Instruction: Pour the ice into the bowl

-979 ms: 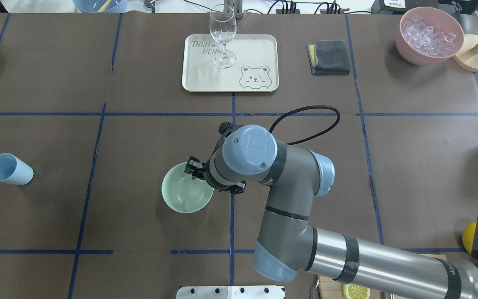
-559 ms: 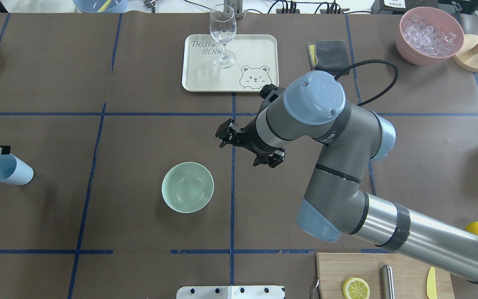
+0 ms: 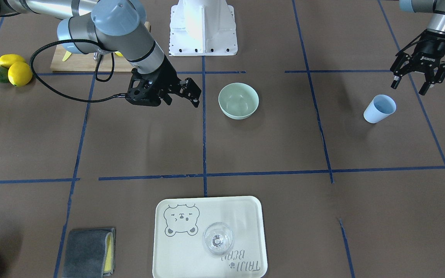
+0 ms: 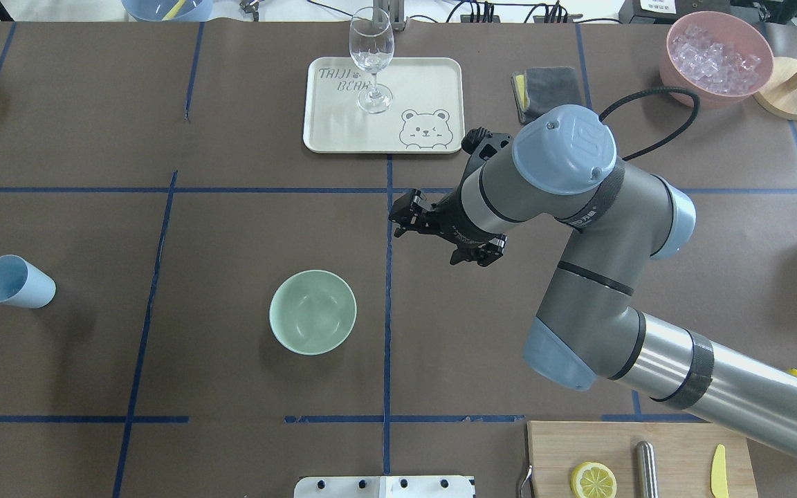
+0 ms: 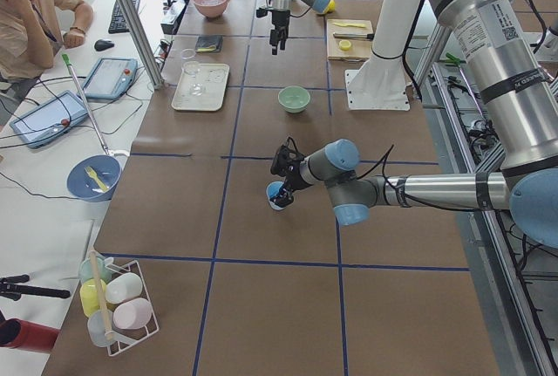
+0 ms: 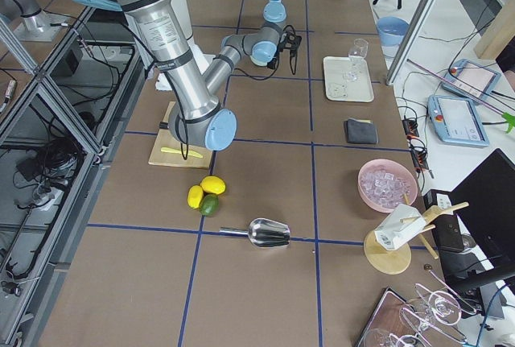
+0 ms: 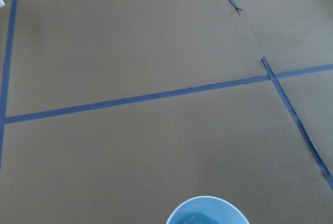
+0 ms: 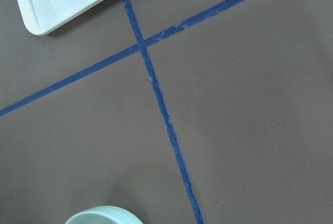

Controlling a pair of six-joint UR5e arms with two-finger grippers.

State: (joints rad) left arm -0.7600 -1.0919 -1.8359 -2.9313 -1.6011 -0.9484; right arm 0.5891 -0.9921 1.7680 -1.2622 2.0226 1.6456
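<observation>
Our right gripper hangs open and empty, just far-right of the mint bowl. Our left gripper hangs open above the blue cup. Ice fills the far-right pink bowl.

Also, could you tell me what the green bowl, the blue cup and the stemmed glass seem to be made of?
The green bowl: probably plastic or melamine; opaque, smooth and satin, with only soft highlights. The blue cup: likely a similar matte plastic, evenly coloured. The stemmed glass: clear glass, possibly clear plastic; the tray shows through it and its rim glints.
</observation>
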